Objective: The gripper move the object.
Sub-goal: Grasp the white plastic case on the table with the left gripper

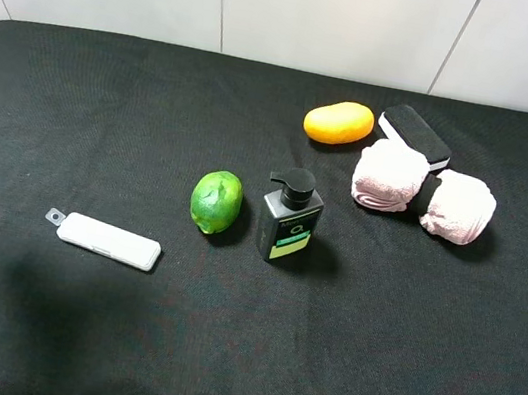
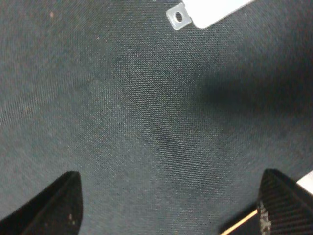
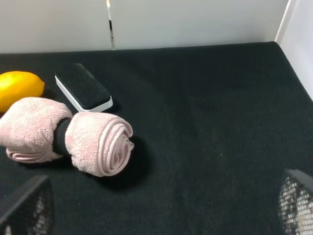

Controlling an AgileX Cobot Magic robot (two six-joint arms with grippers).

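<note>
The object point(image 1: 107, 239), a slim white bar with a small grey tab at its left end, lies flat on the black cloth at the left front. In the left wrist view only its tab end point(image 2: 205, 11) shows, at the frame's edge, some way ahead of my left gripper point(image 2: 168, 205). That gripper is open, its black fingertips point(image 2: 54, 208) wide apart over bare cloth, with nothing between them. My right gripper point(image 3: 161, 205) is also open and empty, short of the rolled pink towel point(image 3: 98, 142). Neither gripper touches the object.
A green lime point(image 1: 216, 202) and a dark pump bottle point(image 1: 290, 219) stand mid-table. At the back right are an orange fruit point(image 1: 338, 122), a black-and-white eraser block point(image 1: 414, 135) and the pink towel rolls point(image 1: 423, 192). A white wall runs behind the table.
</note>
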